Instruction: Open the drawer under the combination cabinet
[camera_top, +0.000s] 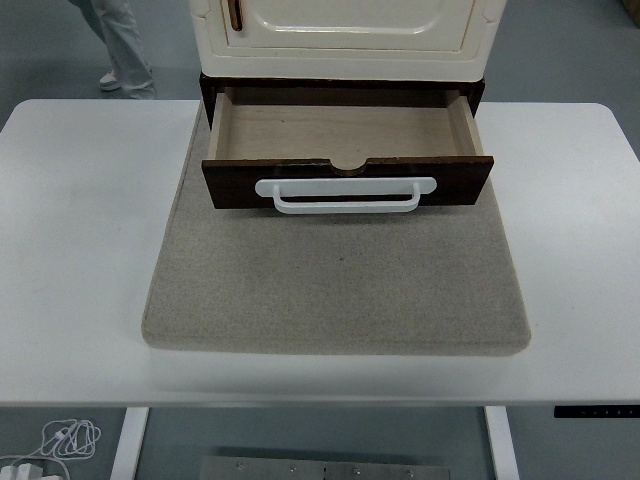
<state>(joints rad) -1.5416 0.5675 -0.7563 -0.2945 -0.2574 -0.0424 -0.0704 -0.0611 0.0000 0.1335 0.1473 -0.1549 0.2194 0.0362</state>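
A cream combination cabinet (345, 35) stands at the table's far middle, its upper door shut. Under it a dark brown drawer (347, 180) is pulled out toward me, and its pale wooden inside (340, 130) holds nothing. A white bar handle (345, 193) runs across the drawer front. Neither of my hands shows in the head view.
The cabinet stands on a grey felt mat (335, 285) that covers the middle of the white table (80, 250). A person's legs (120, 45) show on the floor at the top left, behind the table. A cable (65, 437) lies on the floor at the bottom left.
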